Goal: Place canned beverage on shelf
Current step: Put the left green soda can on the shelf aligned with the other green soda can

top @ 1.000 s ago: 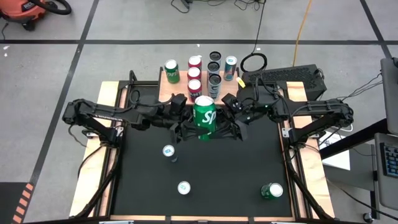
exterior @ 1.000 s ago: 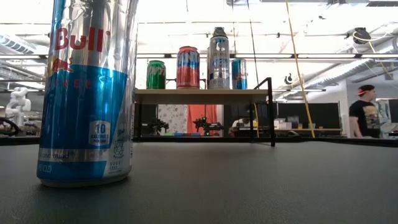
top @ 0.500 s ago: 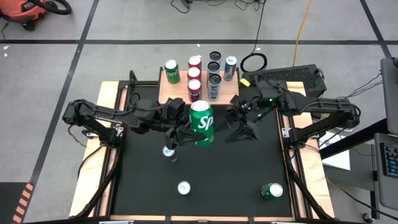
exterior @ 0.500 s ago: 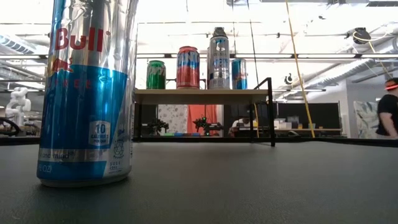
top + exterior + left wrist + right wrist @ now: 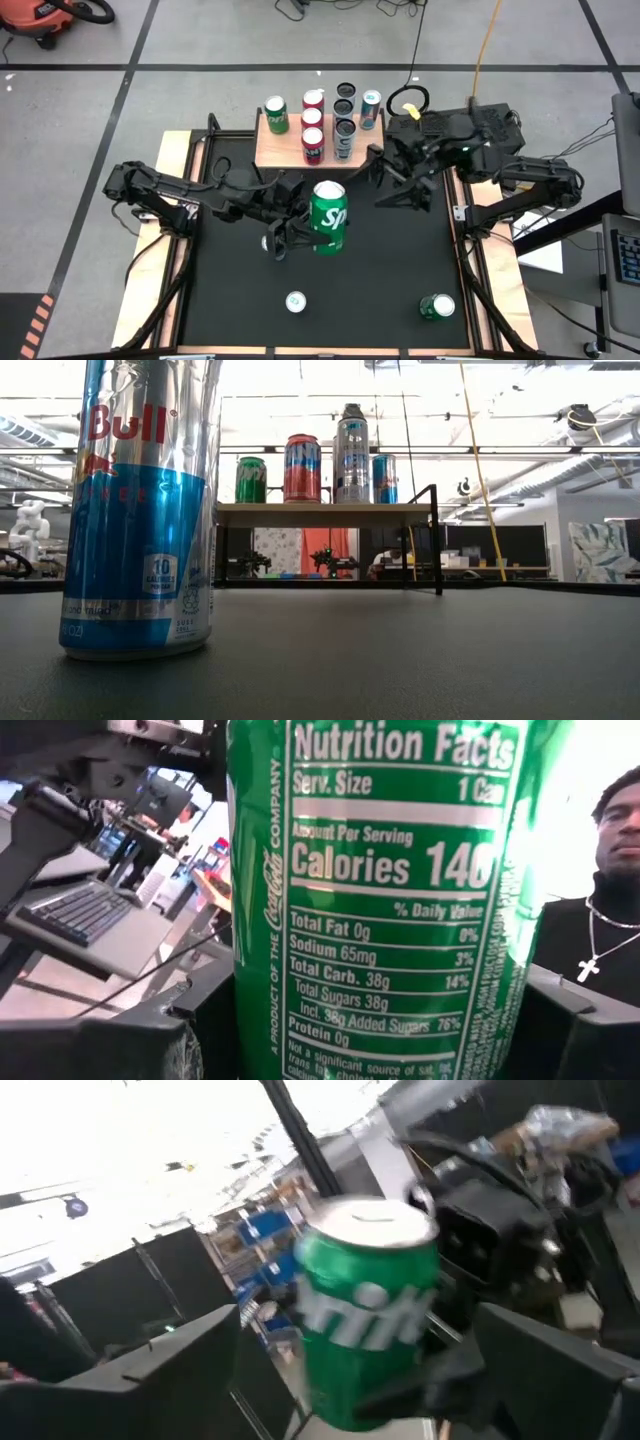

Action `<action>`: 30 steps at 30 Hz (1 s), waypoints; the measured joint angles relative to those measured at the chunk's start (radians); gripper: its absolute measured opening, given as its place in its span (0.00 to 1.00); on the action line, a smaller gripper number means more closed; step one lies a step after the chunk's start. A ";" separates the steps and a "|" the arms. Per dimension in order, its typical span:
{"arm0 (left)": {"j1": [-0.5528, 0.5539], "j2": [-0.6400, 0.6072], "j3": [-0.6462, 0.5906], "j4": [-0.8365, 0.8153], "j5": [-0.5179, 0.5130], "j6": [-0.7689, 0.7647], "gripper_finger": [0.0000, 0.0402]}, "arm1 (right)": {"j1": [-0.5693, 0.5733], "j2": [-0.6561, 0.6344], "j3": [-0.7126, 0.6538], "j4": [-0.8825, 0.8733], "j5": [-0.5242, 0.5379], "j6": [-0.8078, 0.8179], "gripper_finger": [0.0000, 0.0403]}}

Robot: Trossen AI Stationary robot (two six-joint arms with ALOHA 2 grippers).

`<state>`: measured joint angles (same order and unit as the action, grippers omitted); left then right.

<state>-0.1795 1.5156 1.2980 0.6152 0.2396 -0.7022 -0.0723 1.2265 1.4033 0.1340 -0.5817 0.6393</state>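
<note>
Right gripper (image 5: 400,187) lets go, jaws wide and empty, retreats toward upper right of frame. Left gripper (image 5: 300,222) alone clamps green Sprite can (image 5: 328,217) mid-frame, above table. You see handover done; shelf (image 5: 288,148) placement remains.

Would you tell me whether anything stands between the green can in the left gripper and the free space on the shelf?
No. The green can faces the shelf front, where red cans and dark cans stand in rows; bare board lies left.
</note>
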 joint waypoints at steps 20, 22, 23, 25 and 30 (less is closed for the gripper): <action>0.009 0.030 0.000 -0.053 0.027 -0.041 0.75 | 0.009 0.081 -0.002 0.086 -0.053 0.071 0.99; 0.013 0.030 0.000 -0.066 0.028 -0.055 0.75 | 0.009 0.081 -0.002 0.078 -0.053 0.076 0.99; 0.016 0.030 0.000 -0.066 0.027 -0.067 0.75 | 0.009 0.081 -0.002 0.070 -0.053 0.080 0.99; 0.023 0.030 0.000 -0.067 0.032 -0.082 0.75 | 0.009 0.081 -0.002 0.050 -0.062 0.082 0.99; 0.047 0.030 0.000 -0.084 0.056 -0.161 0.75 | 0.009 0.082 -0.002 0.035 -0.077 0.080 0.98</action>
<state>-0.1324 1.5455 1.2980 0.5316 0.2957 -0.8631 -0.0635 1.3083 1.4014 0.1693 -0.6588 0.7197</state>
